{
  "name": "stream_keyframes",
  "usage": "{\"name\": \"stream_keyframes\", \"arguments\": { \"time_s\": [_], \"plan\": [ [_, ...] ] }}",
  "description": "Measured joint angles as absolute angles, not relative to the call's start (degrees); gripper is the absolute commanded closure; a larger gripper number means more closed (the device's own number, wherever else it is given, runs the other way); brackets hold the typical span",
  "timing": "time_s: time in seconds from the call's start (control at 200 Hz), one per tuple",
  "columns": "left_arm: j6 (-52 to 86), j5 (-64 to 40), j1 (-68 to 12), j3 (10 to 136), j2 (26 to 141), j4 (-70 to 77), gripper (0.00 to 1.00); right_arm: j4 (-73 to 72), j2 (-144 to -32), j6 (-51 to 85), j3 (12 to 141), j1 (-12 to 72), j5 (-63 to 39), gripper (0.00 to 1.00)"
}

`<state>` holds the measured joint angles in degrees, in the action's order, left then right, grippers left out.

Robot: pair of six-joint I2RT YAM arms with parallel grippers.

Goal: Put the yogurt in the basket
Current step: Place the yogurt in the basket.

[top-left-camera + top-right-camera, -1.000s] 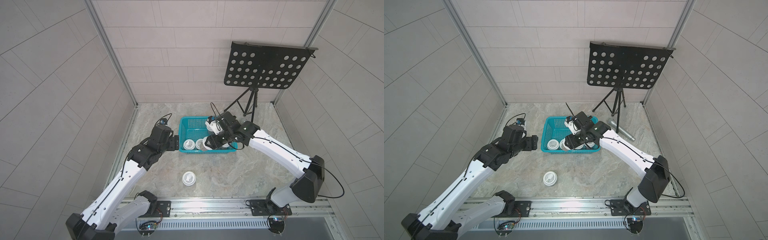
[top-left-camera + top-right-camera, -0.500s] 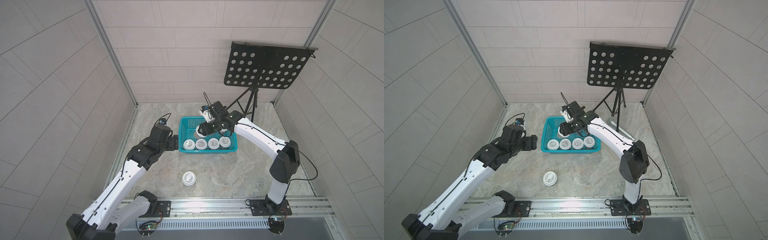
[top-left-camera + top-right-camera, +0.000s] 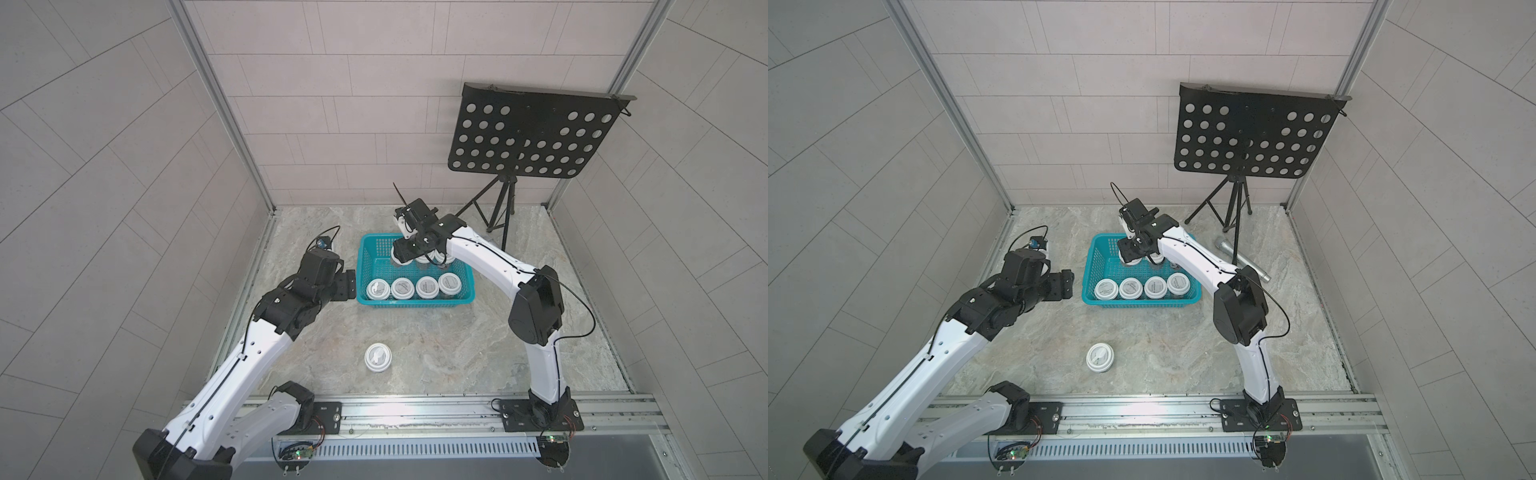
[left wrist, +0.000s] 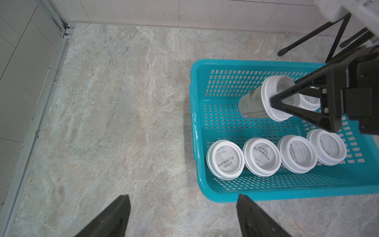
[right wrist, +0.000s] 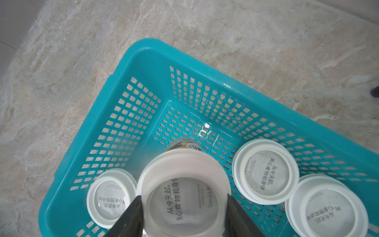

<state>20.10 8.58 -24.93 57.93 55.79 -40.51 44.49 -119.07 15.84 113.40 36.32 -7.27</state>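
The teal basket (image 3: pixel 415 302) (image 3: pixel 1142 302) (image 4: pixel 194 127) (image 5: pixel 143 47) stands mid-table. Several white-lidded yogurt cups stand in it, a full row (image 3: pixel 414 287) along its near wall. My right gripper (image 3: pixel 408 252) (image 3: pixel 1133 254) (image 5: pixel 183 205) is shut on another yogurt cup (image 4: pixel 253 103) (image 5: pixel 184 184). It holds that cup by the lid, tilted, inside the basket's far left part; whether the cup touches the floor I cannot tell. One yogurt cup (image 3: pixel 378 357) (image 3: pixel 1099 357) stands alone on the table. My left gripper (image 3: pixel 347 284) (image 3: pixel 1065 284) (image 4: pixel 183 205) hangs open and empty beside the basket's left wall.
A black perforated music stand (image 3: pixel 528 137) on a tripod (image 3: pixel 498 208) stands at the back right. A silver microphone (image 3: pixel 1241 259) lies right of the basket. Tiled walls close in three sides, and a metal rail (image 3: pixel 415 415) runs along the front.
My right gripper has carried its cup from over the basket's near row to the far left part of the basket. The left arm has stayed still.
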Motion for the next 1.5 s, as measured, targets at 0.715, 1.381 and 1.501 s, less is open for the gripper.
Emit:
{"name": "stream_keyframes", "arguments": {
  "time_s": [0.715,1.381,1.501],
  "plan": [
    [20.1,6.9,-23.5,57.9,56.0,-40.4,0.12,47.1,-130.6,15.0,124.2,36.3,-0.6,0.38],
    [20.1,5.0,-22.4,57.8,56.6,-40.1,0.12,53.5,-137.0,15.0,132.3,36.4,2.1,0.37],
    [20.1,4.9,-22.2,57.8,56.6,-40.1,0.12,54.2,-137.2,15.0,133.3,36.4,2.5,0.35]
  ]
}}
